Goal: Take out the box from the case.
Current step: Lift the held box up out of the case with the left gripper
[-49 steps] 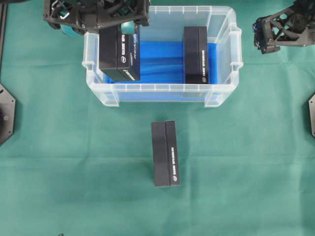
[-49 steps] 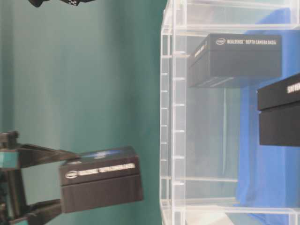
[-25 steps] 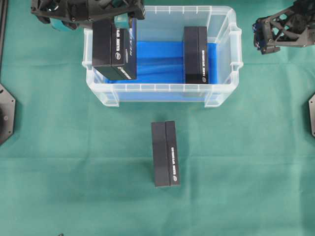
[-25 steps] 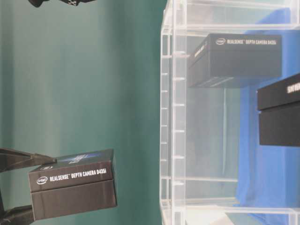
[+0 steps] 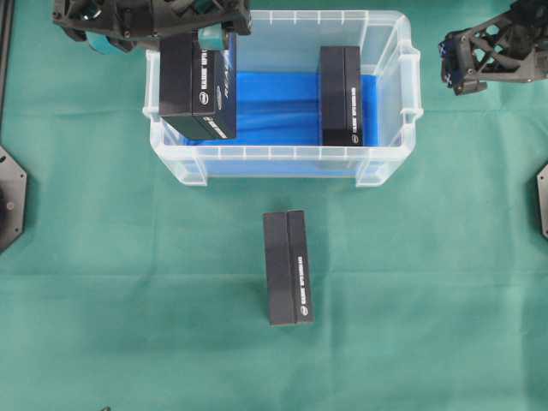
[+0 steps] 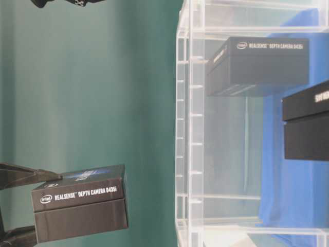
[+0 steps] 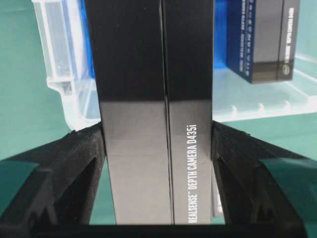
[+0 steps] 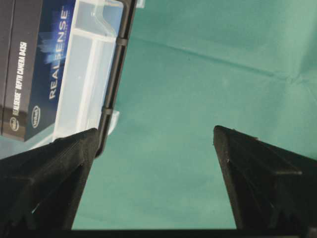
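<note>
could still clip the rim of the case (image 5: 282,152) on the way out, since the held box (image 5: 198,86) hangs over the left end wall and has not cleared it sideways in the overhead view; a low or hasty swing toward the table would catch a bottom corner on the ribbed edge and twist the box in the grip. could also slip, being pinched only across its two broad faces by narrow pads (image 7: 94,148) near one end (long box, short hold), so a jerk might let it pivot or drop back onto the blue lining. left gripper (image 7: 158,148) clamped on the box, reaching in from the top-left corner, box lifted clear above the case as seen from table level. right gripper (image 8: 153,139) parked off the case's right end, jaws spread wide on nothing. second box (image 5: 340,94) standing inside the case; third box (image 5: 288,267) already out on the cloth (image 5: 428,282).
</note>
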